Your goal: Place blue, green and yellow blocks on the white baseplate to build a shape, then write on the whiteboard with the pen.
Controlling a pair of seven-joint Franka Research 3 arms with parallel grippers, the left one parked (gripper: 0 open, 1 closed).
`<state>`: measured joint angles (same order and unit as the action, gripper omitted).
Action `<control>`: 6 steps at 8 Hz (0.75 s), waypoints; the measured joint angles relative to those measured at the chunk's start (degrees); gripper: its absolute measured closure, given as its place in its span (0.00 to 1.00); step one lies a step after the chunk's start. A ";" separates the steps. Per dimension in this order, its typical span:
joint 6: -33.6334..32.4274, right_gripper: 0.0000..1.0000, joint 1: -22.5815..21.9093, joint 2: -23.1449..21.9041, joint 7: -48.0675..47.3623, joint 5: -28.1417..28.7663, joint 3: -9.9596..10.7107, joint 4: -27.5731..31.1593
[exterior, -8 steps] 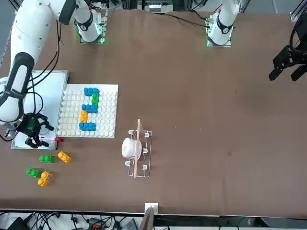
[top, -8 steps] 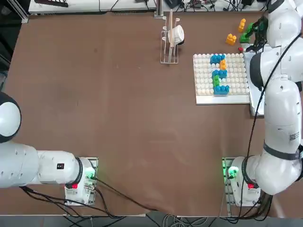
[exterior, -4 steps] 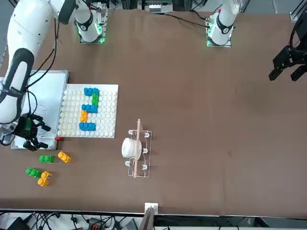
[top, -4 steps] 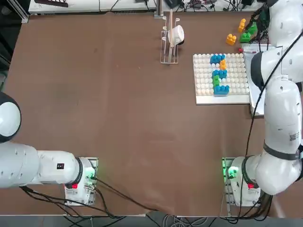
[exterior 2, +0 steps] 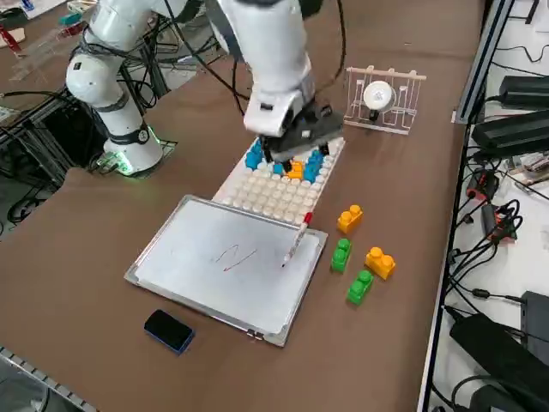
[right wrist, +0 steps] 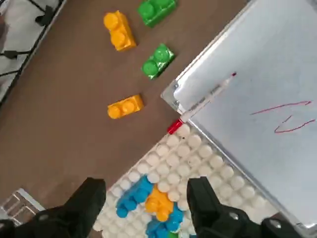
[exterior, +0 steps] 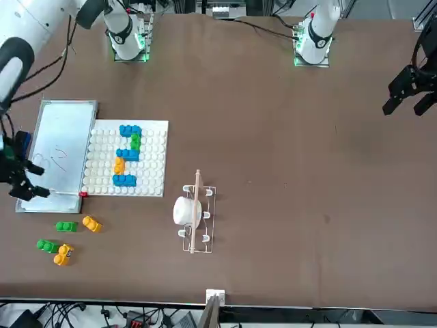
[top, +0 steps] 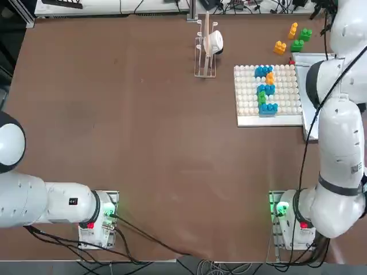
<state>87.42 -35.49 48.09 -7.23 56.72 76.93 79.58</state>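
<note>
Blue, green and orange-yellow blocks (top: 265, 89) stand joined on the white baseplate (top: 246, 109), also seen in the front view (exterior: 153, 171). The whiteboard (exterior 2: 214, 275) lies beside the plate and bears a red scribble (right wrist: 287, 116). The pen (exterior 2: 296, 242) rests across the board's corner nearest the plate, red end (right wrist: 174, 127) on the plate side. My right gripper (right wrist: 148, 203) hangs open and empty well above that corner (exterior: 20, 181). Loose blocks lie past the board: two orange ones (right wrist: 119, 30) (right wrist: 125, 106) and two green ones (right wrist: 156, 10) (right wrist: 158, 60).
A wire rack with a white cup (top: 207, 43) stands on the table left of the baseplate. A dark rectangular eraser (exterior 2: 169, 330) lies off the whiteboard's far corner. The loose blocks (exterior 2: 359, 287) sit close to the table's edge.
My right gripper has lifted away from the pen and whiteboard corner, rising almost straight up. It stayed open. The pen now lies uncovered on the board.
</note>
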 joint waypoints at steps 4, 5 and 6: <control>-0.05 0.00 -4.80 0.07 3.25 -1.32 3.41 -0.04; -0.05 0.00 -4.61 -0.13 3.97 -1.32 3.59 -0.06; -0.05 0.00 -4.50 -0.58 4.42 -1.32 3.65 -0.33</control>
<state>87.36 -39.99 47.51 -2.82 55.39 80.58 79.25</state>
